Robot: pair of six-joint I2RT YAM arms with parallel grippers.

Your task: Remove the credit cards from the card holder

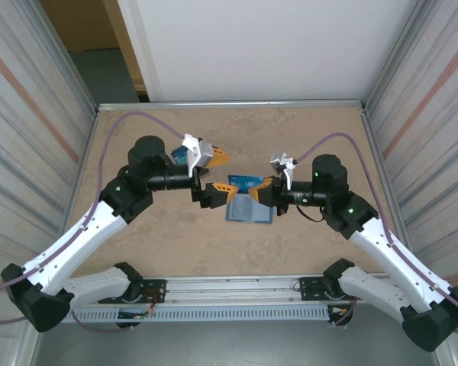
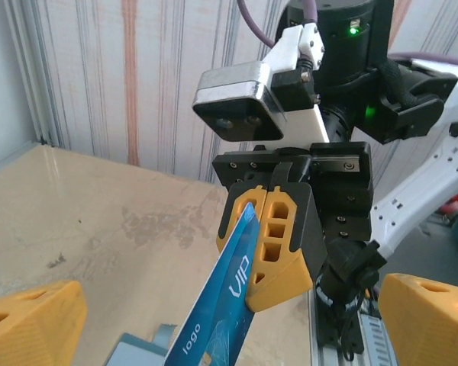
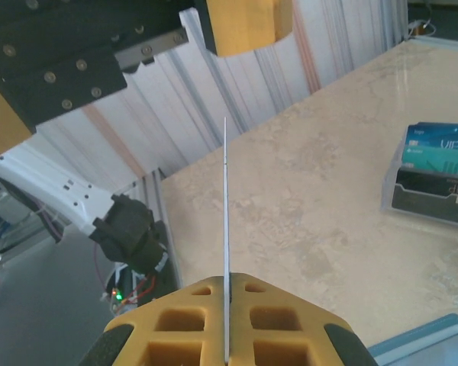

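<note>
Two sets of fingers meet over the ctr of the surface (image 1: pixel 175 252). L fingers (image 2: pixel 30 320) stand wide apart, their blocky orange tips at the lower corners of the L wrist view, gripping nothing. The card passes btwn them w/ a clear gap on each side.

R fingers (image 2: pixel 278 244) are pressed together on one end of a blue card (image 2: pixel 221 313). It is thin, glossy plastic w/ white "VIP" and "logo" print, held tilted. From the R wrist it shows edge-on, a thin pale line rising from the seam btwn the fingers. R fingers are orange wedges w/ rectangular cut-out cells, on black mounts.

Card holder (image 1: pixel 248 212) lies open and flat at approx the ctr of the surface, slightly toward the near edge, just under both sets of fingers. It has grey-blue pocket panels and a teal rim. The card's lower end is well clear of it.

Small stand (image 3: pixel 431 194), w/ clear sides and a dark front, sits left of ctr, apart from the holder, w/ blue and teal cards (image 3: pixel 439 149) upright in it. Surface is beige, mottled, stone-look.
</note>
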